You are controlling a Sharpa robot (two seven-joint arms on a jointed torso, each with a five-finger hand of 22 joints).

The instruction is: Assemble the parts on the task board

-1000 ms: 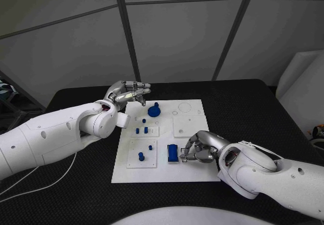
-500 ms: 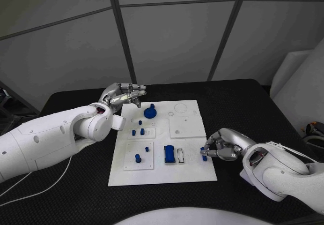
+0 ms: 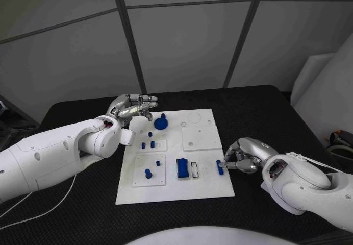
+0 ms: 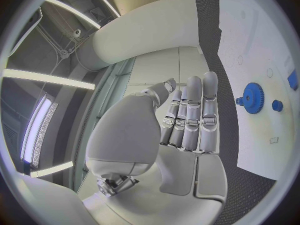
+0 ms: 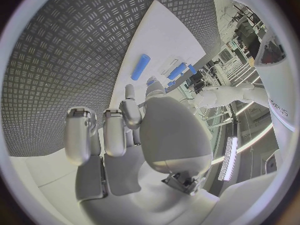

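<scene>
The board (image 3: 206, 178) lies flat at the centre of the black bench (image 3: 279, 112), its long side running from 12 to 6 o'clock. At the board's 12 o'clock end a blue gear (image 3: 161, 122) stands in place; three small blue pegs (image 3: 148, 144) stand below it toward 9 o'clock, and further blue pegs (image 3: 148, 173) stand in the lower-left panel toward 7 o'clock. A larger blue block (image 3: 181, 168) lies flat near the board's centre-bottom, just beside a white slot piece (image 3: 196, 170). A short blue bar (image 3: 220, 167) lies at the board's 3 o'clock edge; in the right wrist view the same bar (image 5: 140, 67) lies flat on the white surface, apart from the fingers. The right hand (image 3: 243, 155) sits off the board's 3 o'clock edge, just beside the bar, fingers curled inward; they hold nothing, and whether the fingertips touch the bar cannot be told. The left hand (image 3: 132, 106) hangs over the bench at the board's 11 o'clock corner, near the gear, empty; the left wrist view shows its fingers (image 4: 190, 115) extended side by side and the gear (image 4: 253, 98) apart from them.
</scene>
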